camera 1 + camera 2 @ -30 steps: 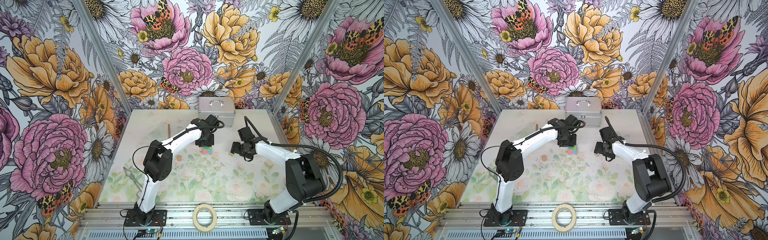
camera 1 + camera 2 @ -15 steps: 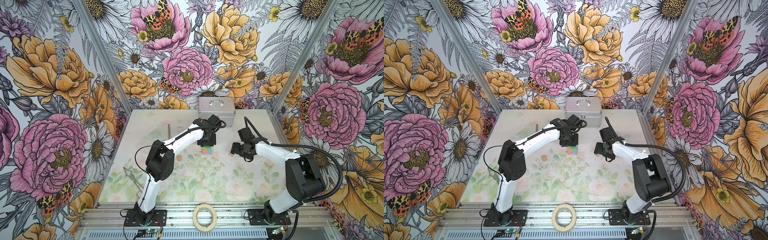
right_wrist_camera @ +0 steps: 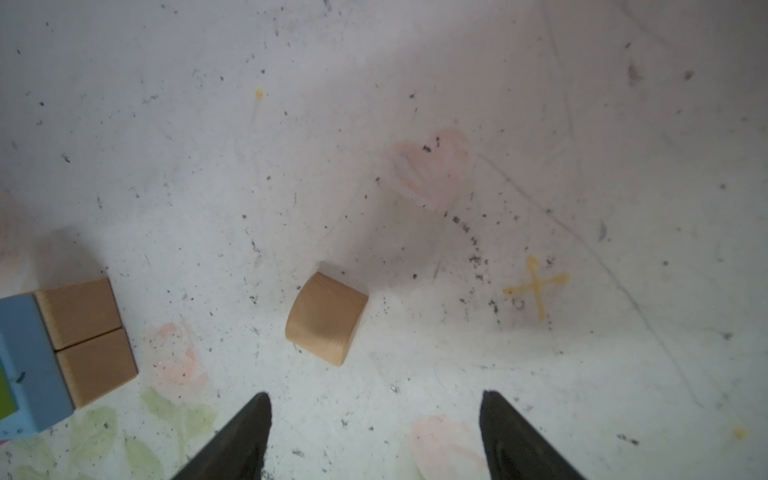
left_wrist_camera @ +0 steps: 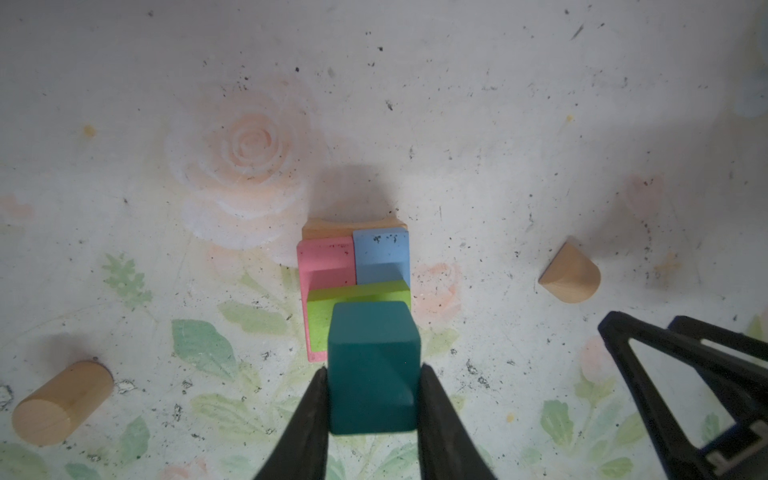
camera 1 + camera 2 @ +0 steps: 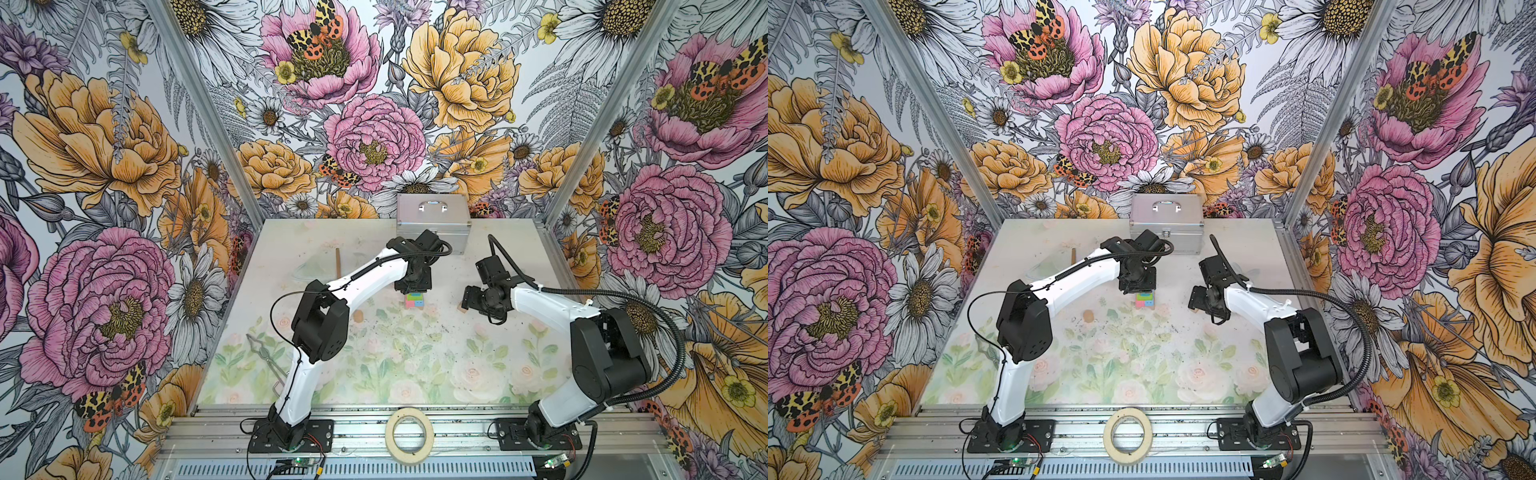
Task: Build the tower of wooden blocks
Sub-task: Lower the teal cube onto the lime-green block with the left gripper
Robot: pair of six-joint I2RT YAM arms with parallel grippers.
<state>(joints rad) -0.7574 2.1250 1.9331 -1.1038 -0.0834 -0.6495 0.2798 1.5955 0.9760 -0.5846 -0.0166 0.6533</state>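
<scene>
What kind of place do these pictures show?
Probably a robot test booth, not a home: two robot arms bolted to an aluminium rail, flower-printed wall panels closing in a small table.

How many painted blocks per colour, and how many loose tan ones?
teal: 1, held in the left fingers
green: 1
pink: 1
blue: 1
loose tan: 2, cylinder and half-cylinder
total: 6

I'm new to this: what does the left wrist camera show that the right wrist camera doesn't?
Only the left wrist view: the left gripper shut on the teal cube, and a lying tan cylinder. Both: a yellow cross marked on the table, the blue block and the half-round tan block.
</scene>
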